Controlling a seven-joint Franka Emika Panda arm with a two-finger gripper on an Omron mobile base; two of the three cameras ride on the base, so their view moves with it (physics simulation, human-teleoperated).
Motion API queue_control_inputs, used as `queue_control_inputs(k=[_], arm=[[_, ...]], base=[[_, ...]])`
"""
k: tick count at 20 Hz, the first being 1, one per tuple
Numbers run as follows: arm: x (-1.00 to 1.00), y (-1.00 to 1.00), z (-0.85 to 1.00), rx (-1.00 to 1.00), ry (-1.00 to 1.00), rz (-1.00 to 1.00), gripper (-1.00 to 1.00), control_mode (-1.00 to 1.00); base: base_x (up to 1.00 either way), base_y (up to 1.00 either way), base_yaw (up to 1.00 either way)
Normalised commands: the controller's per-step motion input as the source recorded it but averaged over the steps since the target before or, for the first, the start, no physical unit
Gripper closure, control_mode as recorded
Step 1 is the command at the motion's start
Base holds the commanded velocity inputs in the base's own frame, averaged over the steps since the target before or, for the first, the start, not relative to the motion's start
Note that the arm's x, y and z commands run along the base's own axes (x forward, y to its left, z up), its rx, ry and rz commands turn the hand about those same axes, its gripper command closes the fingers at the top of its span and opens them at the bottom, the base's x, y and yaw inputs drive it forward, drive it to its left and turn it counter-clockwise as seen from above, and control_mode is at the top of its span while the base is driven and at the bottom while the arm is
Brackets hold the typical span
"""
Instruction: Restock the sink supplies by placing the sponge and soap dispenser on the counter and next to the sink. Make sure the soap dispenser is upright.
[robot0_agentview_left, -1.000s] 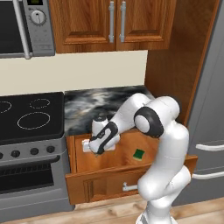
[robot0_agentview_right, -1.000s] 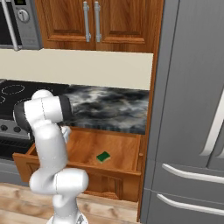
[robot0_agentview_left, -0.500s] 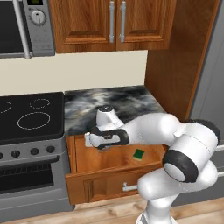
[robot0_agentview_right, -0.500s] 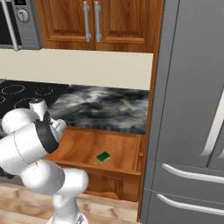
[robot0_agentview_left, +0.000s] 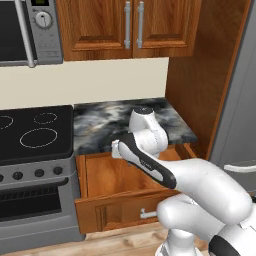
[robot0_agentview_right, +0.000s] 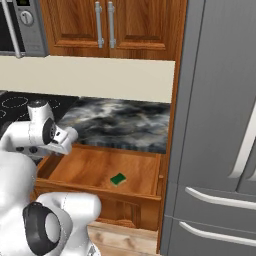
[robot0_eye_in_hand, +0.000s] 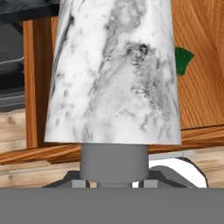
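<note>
In the hand view, the marbled grey-white soap dispenser (robot0_eye_in_hand: 113, 74) stands large right in front of my gripper (robot0_eye_in_hand: 113, 183), which is shut on its grey neck. In the base views the gripper (robot0_agentview_left: 117, 148) (robot0_agentview_right: 64, 141) hovers over the left rear part of the open wooden drawer (robot0_agentview_right: 90, 167). The green sponge (robot0_agentview_right: 118, 178) lies flat on the drawer floor toward its front right; a green corner of the sponge (robot0_eye_in_hand: 183, 60) peeks out beside the bottle. The marbled counter (robot0_agentview_left: 100, 125) (robot0_agentview_right: 120, 122) runs just behind the drawer. The sink is out of view.
A black cooktop stove (robot0_agentview_left: 30, 135) adjoins the counter on the left, under a microwave (robot0_agentview_left: 25, 30). Wooden wall cabinets (robot0_agentview_left: 130, 25) hang above. A grey fridge (robot0_agentview_right: 220, 125) stands at the right. The drawer front (robot0_agentview_left: 115, 212) juts out toward the base.
The arm's elbow and upper links have swung low and toward the cameras, while the hand has stayed over the drawer's left rear. The sponge lies where it was.
</note>
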Motion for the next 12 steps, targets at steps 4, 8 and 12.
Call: queue_control_inputs(k=[4, 8, 12], arm=[[-0.06, -0.17, 0.50, 0.00, 0.04, 0.00, 1.00, -1.00], [-0.02, 0.00, 0.00, 0.00, 0.00, 0.00, 1.00, -1.00], [-0.05, 0.00, 0.00, 0.00, 0.00, 0.00, 1.00, -1.00]], base=[[0.00, 0.00, 0.00], [0.00, 0.00, 0.00], [0.00, 0.00, 0.00]])
